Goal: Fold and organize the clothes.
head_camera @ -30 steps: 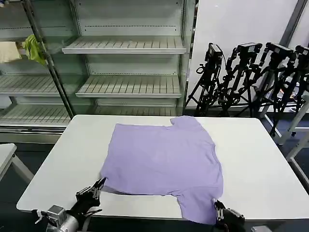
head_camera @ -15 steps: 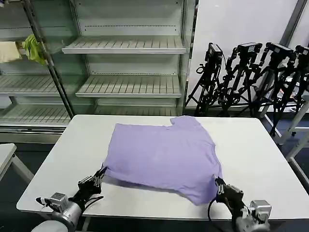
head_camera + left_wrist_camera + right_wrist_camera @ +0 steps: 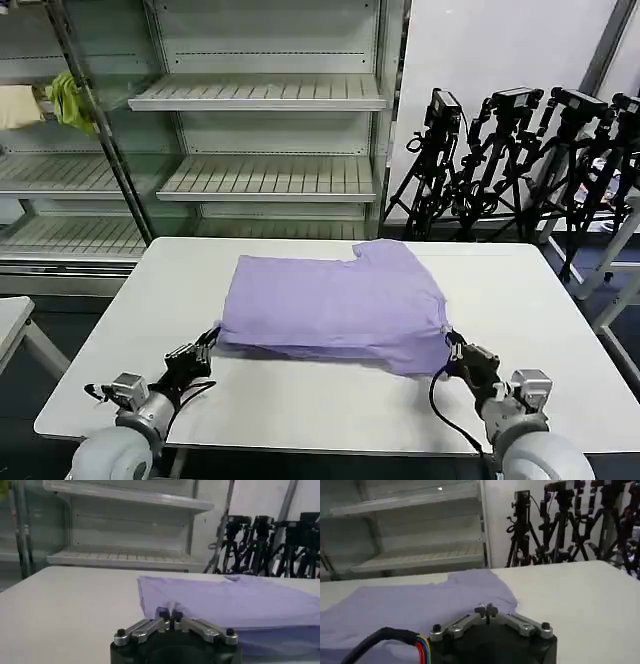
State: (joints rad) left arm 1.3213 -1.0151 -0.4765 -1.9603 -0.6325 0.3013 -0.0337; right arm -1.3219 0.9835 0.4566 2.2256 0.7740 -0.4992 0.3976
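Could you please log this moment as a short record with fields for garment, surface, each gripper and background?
garment: lavender T-shirt, near hem lifted and carried over the rest
surface: white table
left gripper: shut on the shirt's near left corner
right gripper: shut on the shirt's near right corner
background: empty shelving, camera tripods, yellow-green cloth on a left shelf

Bare white table (image 3: pixel 300 410) lying open along near edge between left gripper (image 3: pixel 207 345) and right gripper (image 3: pixel 452 347). Both side margins also lying free. Lavender T-shirt (image 3: pixel 335 305) occupying centre, reaching far edge. Shelving (image 3: pixel 265 95) and tripods (image 3: pixel 520 160) standing beyond, probably clear of table.
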